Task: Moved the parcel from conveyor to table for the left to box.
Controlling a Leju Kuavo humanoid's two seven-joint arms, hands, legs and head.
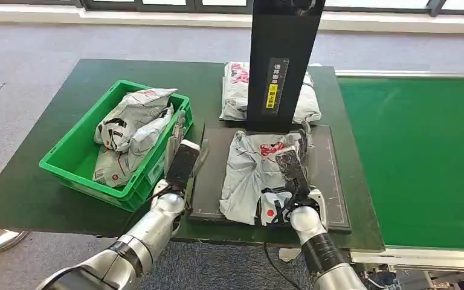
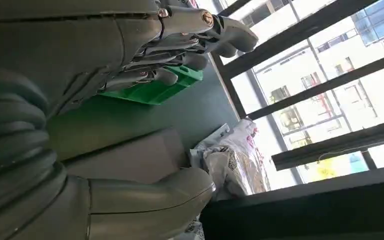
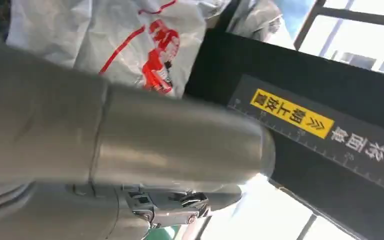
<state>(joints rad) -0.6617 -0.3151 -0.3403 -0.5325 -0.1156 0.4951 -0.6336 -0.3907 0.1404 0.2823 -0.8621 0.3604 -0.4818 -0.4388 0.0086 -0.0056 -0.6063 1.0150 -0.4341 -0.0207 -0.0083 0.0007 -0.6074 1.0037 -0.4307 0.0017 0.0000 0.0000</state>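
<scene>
Resting on the parcel (image 1: 257, 175), now lying on the table's black pad (image 1: 332, 181), the right hand (image 1: 291, 172) is showing no discernible grip; the left hand (image 1: 181, 160), fingers spread and empty, is hovering beside it, presumably next to grasp and carry it to the green crate (image 1: 66, 163).

Relative to the post (image 1: 281, 60): one parcel (image 1: 254, 172) before, one parcel (image 1: 238, 90) behind, three parcels (image 1: 130, 130) in one crate (image 1: 75, 163) left.

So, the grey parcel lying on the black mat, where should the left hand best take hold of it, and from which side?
Probably the parcel's near-left edge, approached from the crate side. The left hand hovers open there, between the green crate and the mat. The bag lies flat and crumpled, so its loose folds offer a pinch. The right hand rests on the right part.
</scene>
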